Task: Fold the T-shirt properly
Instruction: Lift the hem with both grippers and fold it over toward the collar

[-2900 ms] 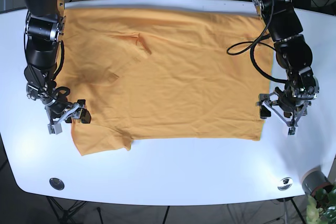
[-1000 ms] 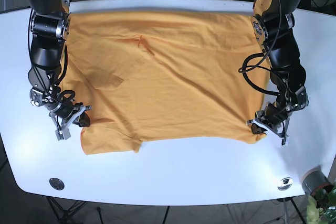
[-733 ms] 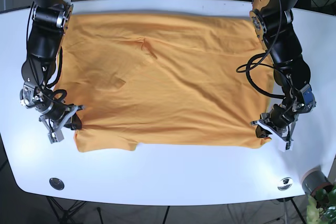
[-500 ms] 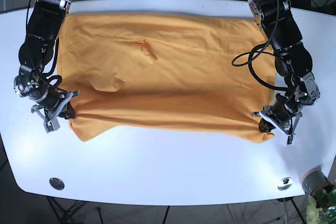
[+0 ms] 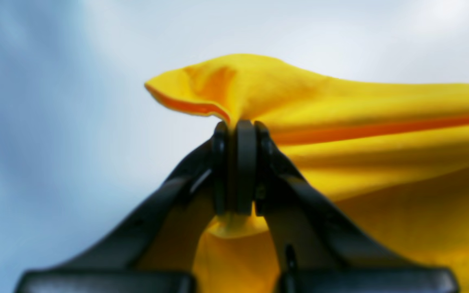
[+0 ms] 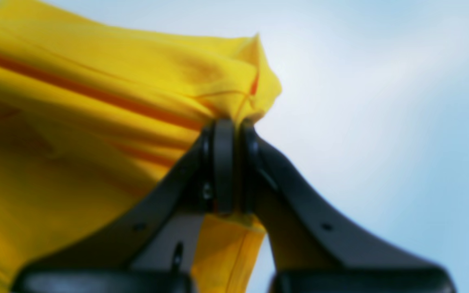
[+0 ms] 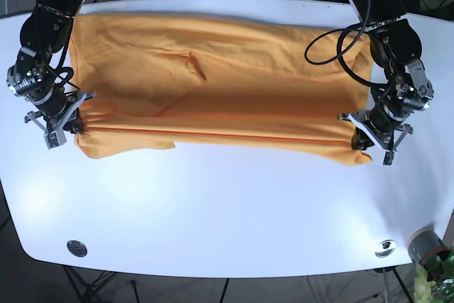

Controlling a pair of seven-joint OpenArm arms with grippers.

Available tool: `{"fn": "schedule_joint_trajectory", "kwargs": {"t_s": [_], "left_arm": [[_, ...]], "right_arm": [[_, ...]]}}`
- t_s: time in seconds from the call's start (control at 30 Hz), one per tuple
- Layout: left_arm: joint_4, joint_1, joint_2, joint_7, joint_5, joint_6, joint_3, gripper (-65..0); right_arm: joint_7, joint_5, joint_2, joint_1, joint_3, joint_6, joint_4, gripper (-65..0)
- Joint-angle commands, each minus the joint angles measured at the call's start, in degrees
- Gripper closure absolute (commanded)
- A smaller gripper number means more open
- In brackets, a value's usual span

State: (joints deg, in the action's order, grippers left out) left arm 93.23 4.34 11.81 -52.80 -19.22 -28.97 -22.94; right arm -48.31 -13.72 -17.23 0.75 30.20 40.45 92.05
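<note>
An orange-yellow T-shirt (image 7: 213,69) lies spread on the white table (image 7: 227,211), its near edge lifted off the surface. My left gripper (image 7: 363,140) at the right is shut on the shirt's near right corner; in the left wrist view (image 5: 236,130) the jaws pinch a fold of yellow cloth (image 5: 340,122). My right gripper (image 7: 71,127) at the left is shut on the near left corner; in the right wrist view (image 6: 230,126) the jaws clamp bunched cloth (image 6: 116,73). Both corners hang above the table.
A round metal fitting (image 7: 76,248) sits near the front left of the table and another (image 7: 384,248) near the front right. A grey pot with a plant (image 7: 429,253) stands off the front right corner. Cables lie behind the table.
Both grippers have lifted the shirt's near edge and carried it toward the far side. The near hem now hangs raised, and the visible shirt area is shorter front to back.
</note>
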Motion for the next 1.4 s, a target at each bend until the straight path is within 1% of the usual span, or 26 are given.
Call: {"fn": "schedule_joint_trajectory", "kwargs": {"t_s": [0.0,0.07,0.2,0.37,0.47,0.53,0.63,0.67,0.73,0.8,0.83,0.87,0.9,0.93,1.0,1.03,1.1,1.2,1.3,1.37], "left_arm": [[2.81,-0.25,2.03,-1.84,0.37,0.27,-0.23,-0.3],[4.40,-1.57,2.91,-4.48,0.37,-2.02,-0.40,-0.3],[5.80,-5.44,3.09,-5.27,0.54,-7.03,-1.28,0.0],[6.77,-8.87,3.18,-5.36,0.63,-8.00,-3.13,-0.1],[6.86,-10.98,3.35,-5.36,0.63,-8.00,-3.13,-0.1],[6.86,-12.38,4.58,-5.36,0.63,-8.00,-3.13,-0.3],[6.68,-13.53,5.20,-5.36,0.63,-8.00,-3.13,-0.6],[6.68,-13.88,5.37,-5.36,0.63,-7.91,-3.13,-1.4],[6.77,-13.96,5.37,-5.36,0.72,-7.82,-3.13,-7.1],[6.77,-14.05,5.37,-5.45,0.72,-7.73,-3.21,-15.7],[6.77,-13.96,5.37,-5.97,0.72,-7.64,-3.21,-20.8],[6.68,-13.79,5.46,-6.50,0.72,-7.64,-3.21,-24.7],[6.68,-13.61,5.81,-7.12,0.72,-7.64,-3.21,-29.4],[6.68,-13.53,6.08,-7.38,0.72,-7.64,-3.21,-33.1],[6.86,-13.44,6.08,-7.38,0.63,-7.64,-3.13,-36.7],[7.12,-13.17,6.08,-7.38,0.63,-7.64,-3.13,-36.3],[8.18,-11.86,5.99,-7.38,0.63,-7.82,-3.13,-35.0],[10.02,-11.33,5.90,-7.38,0.45,-8.00,-3.13,-34.6],[10.55,-11.33,5.72,-7.38,0.45,-8.00,-2.86,-34.4],[10.37,-11.24,4.93,-7.38,0.45,-8.00,-2.42,-34.4]], "right_arm": [[-0.34,0.13,0.14,-1.06,2.11,-0.45,4.08,-2.2],[-1.58,0.13,1.01,-3.87,3.17,-0.45,7.16,-2.2],[-2.28,0.13,2.95,-8.62,3.17,-0.45,11.99,-2.2],[-2.28,0.13,5.06,-13.46,3.17,-0.45,15.77,-2.2],[-2.28,0.22,5.23,-15.83,3.26,-0.45,16.65,-2.4],[-2.28,0.22,5.41,-17.06,3.26,-0.45,16.65,-2.5],[-2.28,0.75,7.61,-17.94,3.26,-0.45,16.48,-2.7],[-2.28,0.84,7.96,-18.56,3.26,-0.45,16.48,-2.9],[-2.28,0.66,8.31,-19.52,3.26,-0.45,16.74,-6.5],[-2.28,0.22,8.40,-20.58,3.26,-0.45,16.92,-16.3],[-2.28,0.22,8.40,-20.84,3.34,-0.45,17.00,-23.8],[-2.28,0.22,8.57,-21.02,3.34,-0.45,17.00,-29.5],[-2.28,0.22,9.19,-21.02,3.52,-0.45,17.00,-37.3],[-2.28,0.22,9.63,-20.93,4.57,-0.45,17.09,-43.4],[-2.28,0.13,10.60,-20.40,7.56,-0.45,18.24,-52.2],[-2.28,0.13,11.21,-19.35,8.44,-0.45,18.85,-55.0],[-2.28,0.13,11.56,-17.94,8.53,-0.45,19.11,-56.3],[-2.37,0.22,10.51,-14.69,8.44,-0.45,18.59,-55.8],[-3.07,0.75,10.33,-11.44,7.21,-0.45,16.83,-55.8],[-4.92,0.84,8.93,-8.09,5.37,-0.45,14.19,-55.8]]}}
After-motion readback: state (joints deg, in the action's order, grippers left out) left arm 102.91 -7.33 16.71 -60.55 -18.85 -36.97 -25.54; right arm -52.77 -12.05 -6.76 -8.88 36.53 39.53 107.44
